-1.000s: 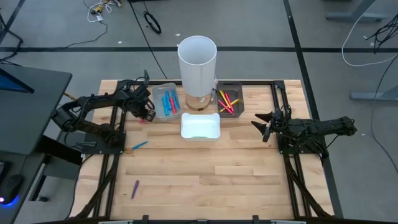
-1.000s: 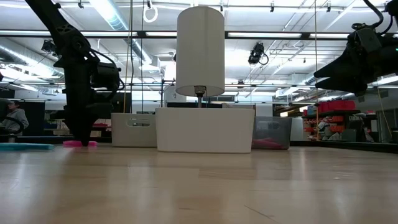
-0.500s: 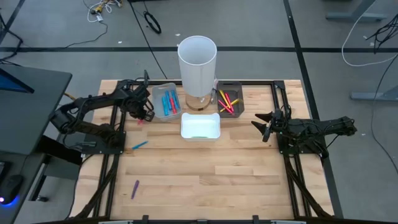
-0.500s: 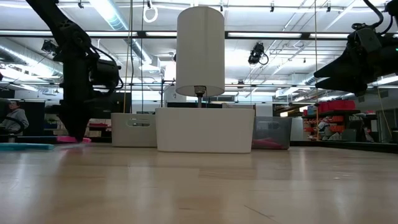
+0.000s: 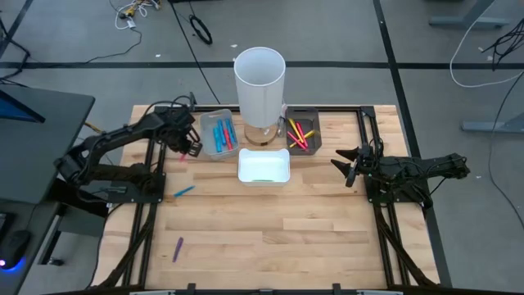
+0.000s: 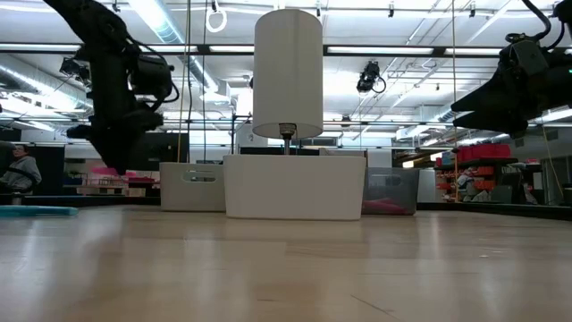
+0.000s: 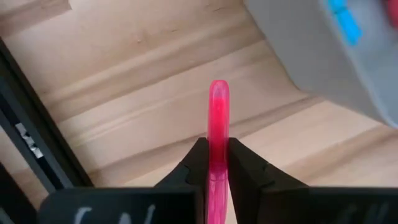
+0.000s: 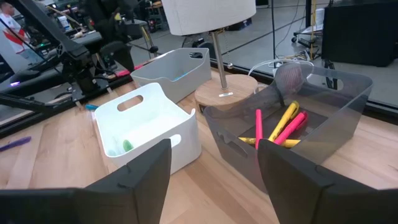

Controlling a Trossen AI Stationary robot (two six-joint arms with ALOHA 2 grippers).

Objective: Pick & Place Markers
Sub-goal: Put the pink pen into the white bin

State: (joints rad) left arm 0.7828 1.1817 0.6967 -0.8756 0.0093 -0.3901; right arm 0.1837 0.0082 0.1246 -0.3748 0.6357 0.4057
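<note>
My left gripper (image 5: 186,148) hangs above the table just left of the light grey tray (image 5: 217,133), shut on a pink marker (image 7: 217,118). In the low view this gripper (image 6: 112,166) is well above the wood. Blue markers lie in the light grey tray. Red and yellow markers (image 8: 283,127) lie in the dark tray (image 5: 301,133), and a green one in the white tray (image 5: 264,166). A blue marker (image 5: 183,190) and a purple marker (image 5: 178,248) lie flat on the table. My right gripper (image 5: 345,165) waits open at the table's right, raised. My left gripper pinches the pink marker between its two fingers (image 7: 198,163), coming from above and pointing down. The marker's free end (image 7: 217,87) sticks out past the fingertips. It is lifted clear of the table, next to the light grey tray's wall (image 7: 323,68).
A tall white cylinder on a round wooden base (image 5: 260,82) stands between the two far trays. Black rails (image 5: 151,172) run along the table's left and right sides. Bare wood (image 5: 278,229) fills the near half of the table.
My left gripper has risen, still shut on the pink marker. The marker lay on the table a second ago and now hangs clear above it. The gripper has hardly moved sideways.
</note>
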